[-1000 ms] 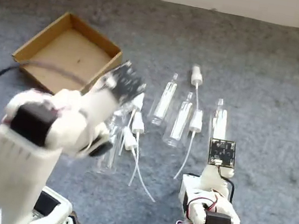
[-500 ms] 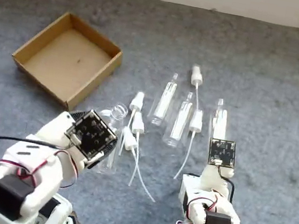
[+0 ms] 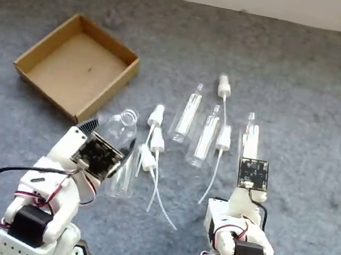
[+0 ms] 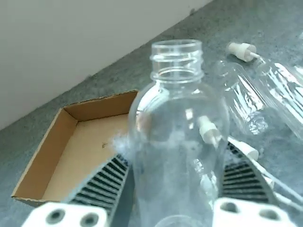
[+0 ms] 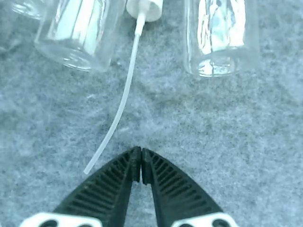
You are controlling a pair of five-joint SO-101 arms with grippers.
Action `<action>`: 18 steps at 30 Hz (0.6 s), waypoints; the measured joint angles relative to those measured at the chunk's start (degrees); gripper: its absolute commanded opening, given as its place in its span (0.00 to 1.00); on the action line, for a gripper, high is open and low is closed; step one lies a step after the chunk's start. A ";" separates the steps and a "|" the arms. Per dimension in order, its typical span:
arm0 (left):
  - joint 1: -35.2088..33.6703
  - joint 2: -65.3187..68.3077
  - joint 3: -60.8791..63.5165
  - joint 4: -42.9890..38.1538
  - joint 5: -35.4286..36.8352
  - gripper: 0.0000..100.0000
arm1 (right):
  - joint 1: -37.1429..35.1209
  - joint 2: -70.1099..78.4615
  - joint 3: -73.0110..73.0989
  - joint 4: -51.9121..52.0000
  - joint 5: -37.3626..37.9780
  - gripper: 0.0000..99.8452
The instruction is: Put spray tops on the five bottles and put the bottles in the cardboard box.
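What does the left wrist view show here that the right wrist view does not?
Left wrist view, not the right: the left gripper clamped on a topless bottle, with the cardboard box behind it. Right wrist view, not the left: the right gripper shut on nothing above the carpet, with a tubed spray top lying just ahead. Both: grey carpet, loose tops and lying bottles.
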State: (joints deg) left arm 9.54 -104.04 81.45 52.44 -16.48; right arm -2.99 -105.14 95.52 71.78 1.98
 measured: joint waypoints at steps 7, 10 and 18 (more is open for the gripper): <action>-0.44 0.00 5.54 -10.29 15.21 0.13 | 0.00 0.00 0.00 0.00 0.00 0.01; -0.44 0.00 9.67 -14.68 16.62 0.13 | 0.00 0.00 0.00 0.00 0.00 0.01; -0.44 0.00 13.98 -21.80 16.79 0.13 | 0.00 0.00 0.00 0.00 0.00 0.01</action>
State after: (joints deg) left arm 9.10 -104.04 95.43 30.64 0.31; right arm -2.99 -105.14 95.52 71.78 1.98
